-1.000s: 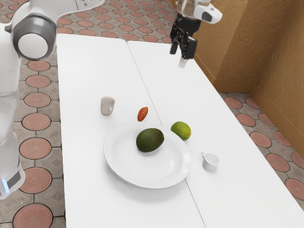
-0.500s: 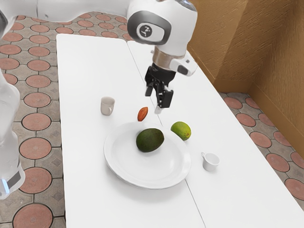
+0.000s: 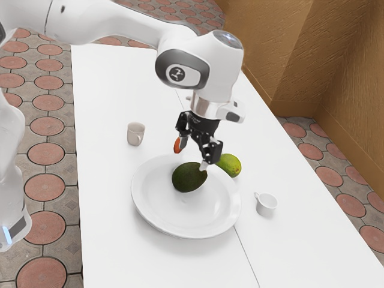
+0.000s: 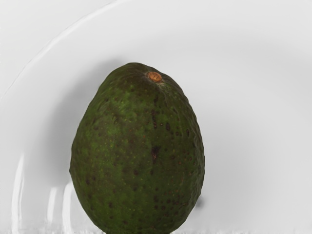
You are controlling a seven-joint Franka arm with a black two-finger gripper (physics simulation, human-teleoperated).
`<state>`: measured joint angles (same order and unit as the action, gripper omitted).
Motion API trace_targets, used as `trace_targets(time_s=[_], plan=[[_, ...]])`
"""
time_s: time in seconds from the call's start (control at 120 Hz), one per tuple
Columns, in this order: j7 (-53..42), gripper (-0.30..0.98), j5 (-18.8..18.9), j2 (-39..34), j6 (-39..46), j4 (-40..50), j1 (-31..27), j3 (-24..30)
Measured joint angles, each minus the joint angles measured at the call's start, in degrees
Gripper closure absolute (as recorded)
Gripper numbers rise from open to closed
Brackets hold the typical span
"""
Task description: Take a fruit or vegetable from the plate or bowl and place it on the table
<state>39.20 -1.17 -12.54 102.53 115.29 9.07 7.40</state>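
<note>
Jaws are hovering just above the avocado (image 3: 189, 177), released and standing apart. The avocado is lying on the large white plate (image 3: 180, 215), and the wrist view is showing its brown stem scar (image 4: 154, 76). The plate is resting on the white bench (image 3: 117, 84). A green lime (image 3: 232, 165) is sitting just beside the plate, partly hidden. A small red thing (image 3: 177, 144) is lying between the lime and a beige cup (image 3: 135, 134). Toward the exterior view's right, a white cup (image 3: 267, 205) is standing near the plate.
</note>
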Motion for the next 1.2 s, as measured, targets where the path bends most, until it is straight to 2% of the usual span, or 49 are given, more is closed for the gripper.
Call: trace_targets(time_s=[0.467, 1.2], plan=[[6.64, 0.00, -1.08, 1.94, 3.54, 4.03, -0.01, -0.28], [7.02, -0.01, -0.87, 6.00, 6.45, 3.47, 0.27, -2.12]])
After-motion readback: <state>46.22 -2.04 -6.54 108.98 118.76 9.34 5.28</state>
